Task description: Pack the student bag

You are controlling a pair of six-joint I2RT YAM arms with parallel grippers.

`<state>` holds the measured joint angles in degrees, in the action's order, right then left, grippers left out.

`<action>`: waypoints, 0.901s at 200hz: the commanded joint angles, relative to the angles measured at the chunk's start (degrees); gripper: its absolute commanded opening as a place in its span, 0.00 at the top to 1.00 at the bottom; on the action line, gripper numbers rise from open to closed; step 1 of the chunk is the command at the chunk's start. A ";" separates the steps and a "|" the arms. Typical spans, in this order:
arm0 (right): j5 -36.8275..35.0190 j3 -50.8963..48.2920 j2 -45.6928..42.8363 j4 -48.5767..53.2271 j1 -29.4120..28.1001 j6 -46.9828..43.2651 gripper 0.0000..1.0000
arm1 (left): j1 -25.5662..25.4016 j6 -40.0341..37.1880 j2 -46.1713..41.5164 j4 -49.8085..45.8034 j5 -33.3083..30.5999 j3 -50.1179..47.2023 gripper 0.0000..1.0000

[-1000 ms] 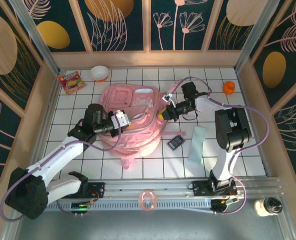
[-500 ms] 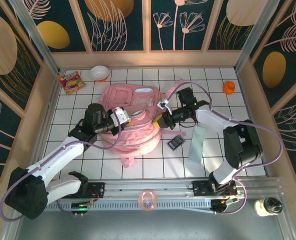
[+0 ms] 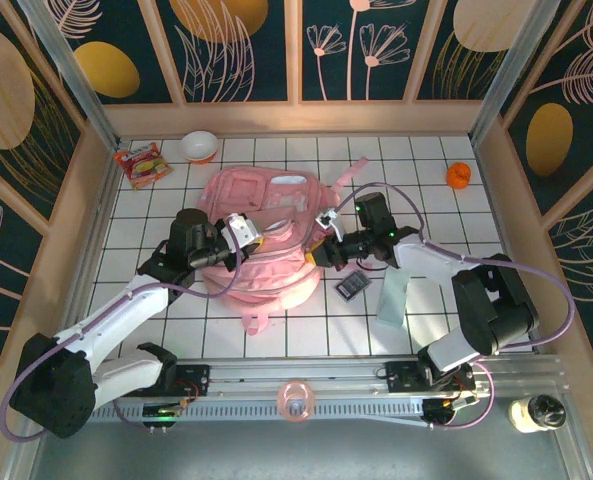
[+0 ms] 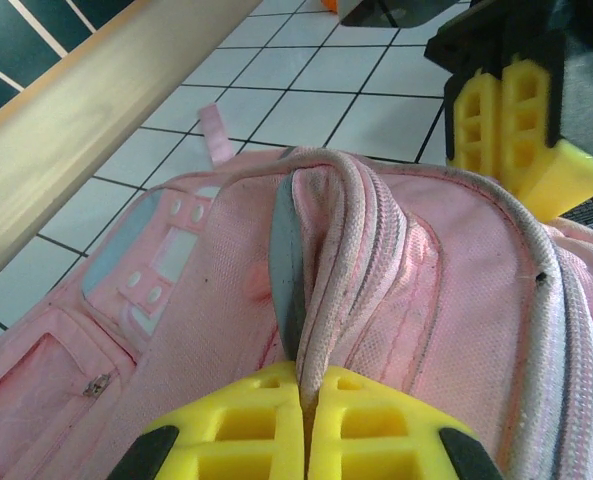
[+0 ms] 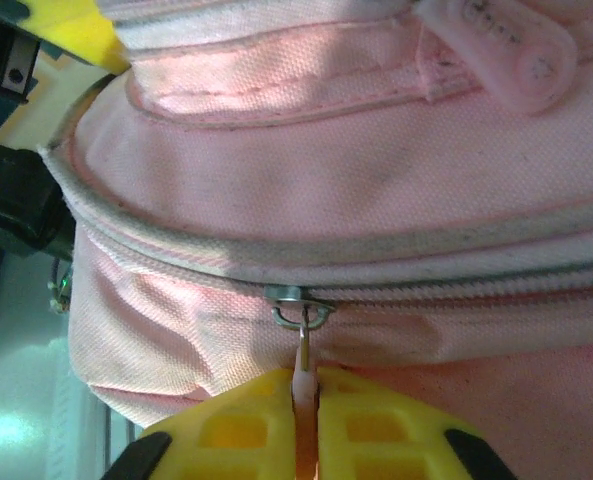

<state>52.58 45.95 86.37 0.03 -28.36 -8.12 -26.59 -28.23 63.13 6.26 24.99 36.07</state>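
Left end effector [image 4: 308, 385] pinches the student bag [image 3: 276, 275]; right end effector [image 5: 306, 385] clamps its zipper pull [image 5: 302, 335] (skewed tugging could slip it).

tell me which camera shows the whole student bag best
Top external: the student bag shows whole, straps included. Left wrist gives a close-up of a fold pinched by the left pincer; right wrist, the zipper pull held by the right pincer.

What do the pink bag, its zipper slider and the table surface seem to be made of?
Student bag: woven fabric, matte; the weave shows. Zipper slider: likely metal, silvery with a dull shine. Table: probably glossy white tiles, judging by dark grid lines.
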 commanded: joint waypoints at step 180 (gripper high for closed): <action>-38.65 -5.03 -26.10 3.90 -15.43 30.44 1.00 | -16.09 40.65 1.36 14.04 -32.37 3.34 1.00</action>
<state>16.03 39.55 61.43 2.57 -44.40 21.65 -43.48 3.99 70.52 16.03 -2.74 39.16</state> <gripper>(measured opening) 0.038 0.050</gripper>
